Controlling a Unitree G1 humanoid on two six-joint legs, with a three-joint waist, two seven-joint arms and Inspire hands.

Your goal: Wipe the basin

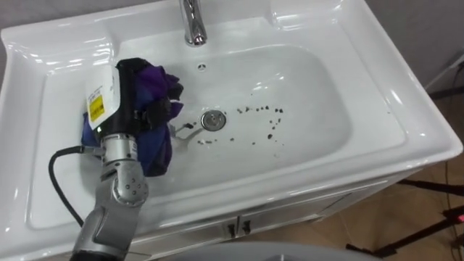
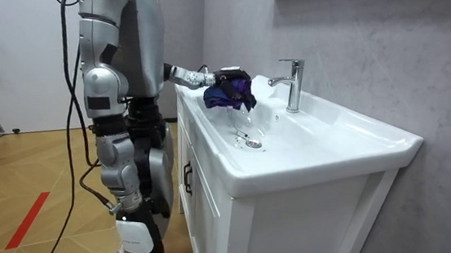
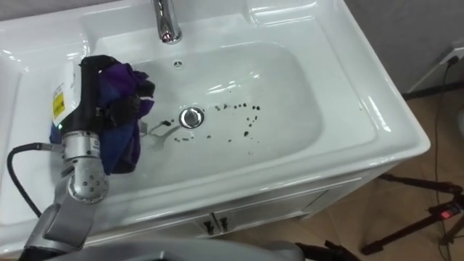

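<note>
- Left hand [image 1: 125, 101] is seen over the basin's left side, reached in from the lower left; its fingers are curled round a bunched cloth [image 1: 156, 148], which is gripped firmly.
- Most of the hand is left uncovered by the purple cloth, whose folds hang below and beside it. In the room view the bundle appears to be held at about rim height, so it is judged to be clear of the bottom, though contact with the left wall cannot be ruled out.
- At the back rim, just right of the cloth, a chrome tap [image 1: 192, 22] is mounted; no water is seen running.
- The drain [image 1: 212, 119] is set in the middle of the bottom, near the cloth's edge but apart from it.
- Dark specks [image 1: 264, 123] are scattered from the drain toward the right, with a few just in front of it. None has been reached by the cloth.
- The basin's [image 1: 319, 94] right slope and right rim are seen white and free of marks.
- Wiping is judged to be at an early stage: the cloth is in hand and over the bowl, but the dirt round the drain is left to be swept up, and the cloth would need to be lowered and drawn rightward across the bottom.
</note>
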